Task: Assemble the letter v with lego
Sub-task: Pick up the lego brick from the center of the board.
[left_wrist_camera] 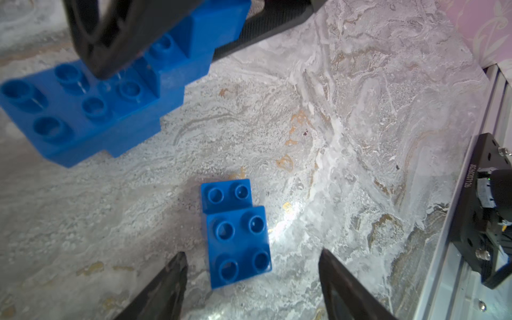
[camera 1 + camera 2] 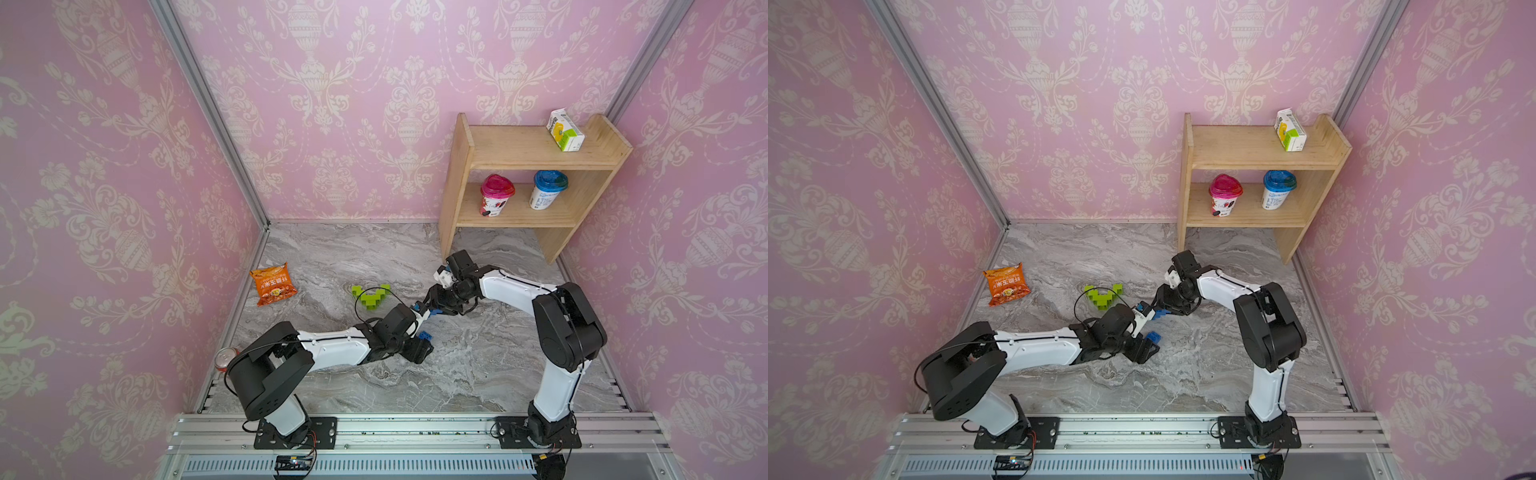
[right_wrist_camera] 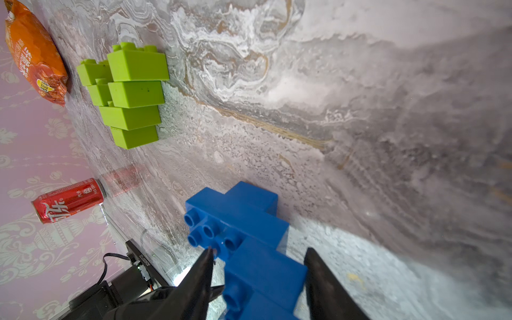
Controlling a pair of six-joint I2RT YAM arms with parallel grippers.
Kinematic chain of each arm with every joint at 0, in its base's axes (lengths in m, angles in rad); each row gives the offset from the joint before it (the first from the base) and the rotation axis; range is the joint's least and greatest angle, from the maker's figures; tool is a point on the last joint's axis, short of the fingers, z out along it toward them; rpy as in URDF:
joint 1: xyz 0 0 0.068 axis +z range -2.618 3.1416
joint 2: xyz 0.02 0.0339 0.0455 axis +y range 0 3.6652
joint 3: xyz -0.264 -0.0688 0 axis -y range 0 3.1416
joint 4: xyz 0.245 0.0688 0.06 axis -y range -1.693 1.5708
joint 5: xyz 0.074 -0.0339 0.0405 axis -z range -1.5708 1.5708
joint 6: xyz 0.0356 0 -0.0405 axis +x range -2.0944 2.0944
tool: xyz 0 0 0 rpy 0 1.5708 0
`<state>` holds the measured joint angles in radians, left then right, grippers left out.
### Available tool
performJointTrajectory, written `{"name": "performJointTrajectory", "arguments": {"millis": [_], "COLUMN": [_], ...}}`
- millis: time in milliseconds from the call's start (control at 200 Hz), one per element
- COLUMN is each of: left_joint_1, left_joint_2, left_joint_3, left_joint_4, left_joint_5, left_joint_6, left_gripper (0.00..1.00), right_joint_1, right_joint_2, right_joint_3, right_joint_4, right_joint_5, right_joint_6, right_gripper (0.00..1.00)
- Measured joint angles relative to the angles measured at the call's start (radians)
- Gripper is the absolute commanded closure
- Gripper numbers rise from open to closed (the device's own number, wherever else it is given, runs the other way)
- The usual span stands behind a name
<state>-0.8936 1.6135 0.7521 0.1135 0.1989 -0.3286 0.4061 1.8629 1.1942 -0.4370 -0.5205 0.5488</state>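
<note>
A lime green lego assembly (image 2: 371, 296) (image 2: 1104, 296) (image 3: 130, 97) of stepped bricks lies on the marble table. My right gripper (image 2: 430, 308) (image 3: 257, 250) is shut on a stepped stack of blue lego bricks (image 3: 249, 235) (image 1: 91, 110) (image 2: 1163, 313), held just over the table. A smaller blue lego piece (image 1: 235, 235) (image 2: 424, 335), two bricks joined, lies studs up on the table. My left gripper (image 1: 252, 252) (image 2: 423, 344) is open around its near end, with the fingers clear of it on both sides.
An orange snack bag (image 2: 272, 284) lies at the left. A red can (image 2: 225, 358) (image 3: 69, 201) stands near the left arm's base. A wooden shelf (image 2: 528, 158) with two cups and a carton stands at the back right. The two grippers are close together.
</note>
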Motion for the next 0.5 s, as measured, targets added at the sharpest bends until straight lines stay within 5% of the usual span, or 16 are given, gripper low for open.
{"name": "performJointTrajectory", "arguments": {"millis": [500], "left_joint_1": [0.0], "left_joint_2": [0.092], "left_joint_3": [0.057], "left_joint_4": [-0.01], "left_joint_5": [-0.023], "left_joint_6": [0.115], "left_gripper": [0.52], "right_joint_1": [0.0], "right_joint_2": [0.0], "right_joint_3": [0.0], "right_joint_4": [-0.014], "right_joint_5": [0.0], "right_joint_6": [0.0], "right_gripper": [0.45]}}
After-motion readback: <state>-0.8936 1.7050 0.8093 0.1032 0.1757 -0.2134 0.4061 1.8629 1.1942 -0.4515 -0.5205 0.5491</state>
